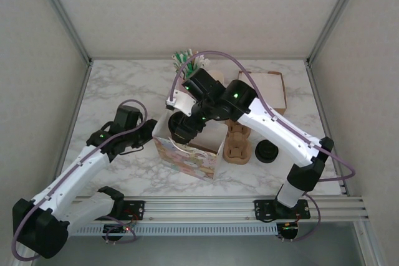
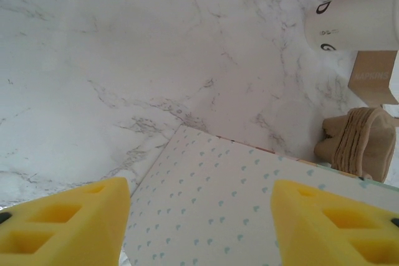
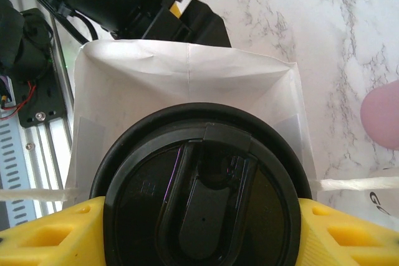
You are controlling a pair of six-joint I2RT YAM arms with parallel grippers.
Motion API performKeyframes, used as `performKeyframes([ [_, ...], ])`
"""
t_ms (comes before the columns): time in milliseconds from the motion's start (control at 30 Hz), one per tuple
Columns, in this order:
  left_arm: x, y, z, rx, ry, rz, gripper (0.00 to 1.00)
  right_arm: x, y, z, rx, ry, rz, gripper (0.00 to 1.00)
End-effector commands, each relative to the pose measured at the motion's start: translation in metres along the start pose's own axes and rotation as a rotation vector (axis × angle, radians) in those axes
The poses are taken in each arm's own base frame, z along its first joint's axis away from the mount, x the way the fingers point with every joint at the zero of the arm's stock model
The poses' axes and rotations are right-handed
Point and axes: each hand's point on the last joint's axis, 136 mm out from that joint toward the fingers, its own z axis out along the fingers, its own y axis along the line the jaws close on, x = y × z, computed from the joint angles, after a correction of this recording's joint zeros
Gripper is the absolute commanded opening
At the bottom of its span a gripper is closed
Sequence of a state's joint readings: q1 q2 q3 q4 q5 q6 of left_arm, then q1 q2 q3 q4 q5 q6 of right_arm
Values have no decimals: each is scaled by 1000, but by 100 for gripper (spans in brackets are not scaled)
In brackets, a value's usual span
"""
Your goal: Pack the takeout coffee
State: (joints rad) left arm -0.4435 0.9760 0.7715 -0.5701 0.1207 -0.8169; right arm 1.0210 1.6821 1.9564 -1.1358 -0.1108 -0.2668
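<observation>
Item, your right gripper [image 3: 199,232]: yellow fingers clamped on the takeout coffee [image 3: 206,154] (black lid facing up), held over the open mouth of the white paper bag [image 3: 187,79]. Item, your left gripper [image 2: 199,216]: fingers spread wide apart, just beside the bag's patterned side.

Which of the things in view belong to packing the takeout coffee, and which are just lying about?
For the job:
takeout coffee, held in the right gripper
paper bag, beneath the cup
left gripper, open by the bag's side

Lying about:
loose black lid
cardboard cup carriers
napkin box
spare cream cup
green-and-white sticks at the back
</observation>
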Motion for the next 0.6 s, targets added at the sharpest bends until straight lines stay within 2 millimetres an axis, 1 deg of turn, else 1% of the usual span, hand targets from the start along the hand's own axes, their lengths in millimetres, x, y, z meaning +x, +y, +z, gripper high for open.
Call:
performKeyframes([
  [0,-5,-3,-13,-15,-21,34,61,7,0,10,12,47,26,58],
  [200,-10,-7,-23,-15,-39,50,62,12,0,19,21,76,56,58],
  [367,-12,-11,-30,-4,-48,54,62,14,5,26,19,93,51,58],
  [467,-13,-13,-33,2,-48,56,62,13,6,29,23,96,61,58],
  [567,-13,-14,-35,8,-48,56,62,17,6,33,34,114,73,58],
])
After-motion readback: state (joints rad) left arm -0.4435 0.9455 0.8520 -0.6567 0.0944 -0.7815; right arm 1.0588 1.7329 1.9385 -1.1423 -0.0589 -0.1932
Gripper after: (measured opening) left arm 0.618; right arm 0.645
